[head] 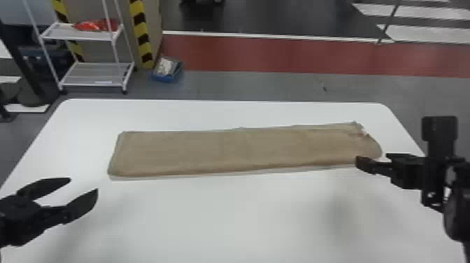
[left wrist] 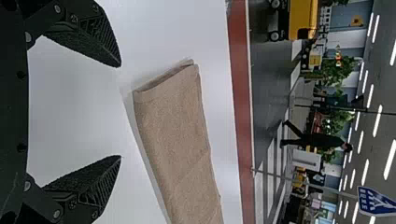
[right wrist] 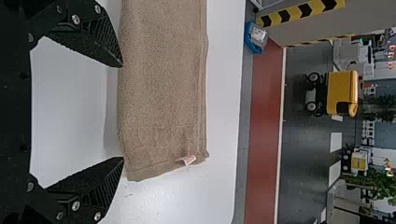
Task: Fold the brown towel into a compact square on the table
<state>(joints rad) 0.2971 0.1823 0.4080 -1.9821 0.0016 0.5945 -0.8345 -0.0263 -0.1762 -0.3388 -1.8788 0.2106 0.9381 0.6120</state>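
Towel [head: 230,150] laid lengthwise across your tabletop [head: 216,217]; left gripper [head: 83,185] and right gripper [right wrist: 123,112] flank its ends, fingers apart, presumably for folding it shorter.

Brown towel [left wrist: 175,135] partly cut off by both wrist views' edges

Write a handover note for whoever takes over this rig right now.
Left gripper: open and empty, on the robot's side of the towel's left end.
Right gripper: open and empty, by the near edge at the towel's right end.
Brown towel: flat on the white table, running left to right, white label at its right end.
Done: folded into a long strip.
Left to do: shorten the strip into a compact square.
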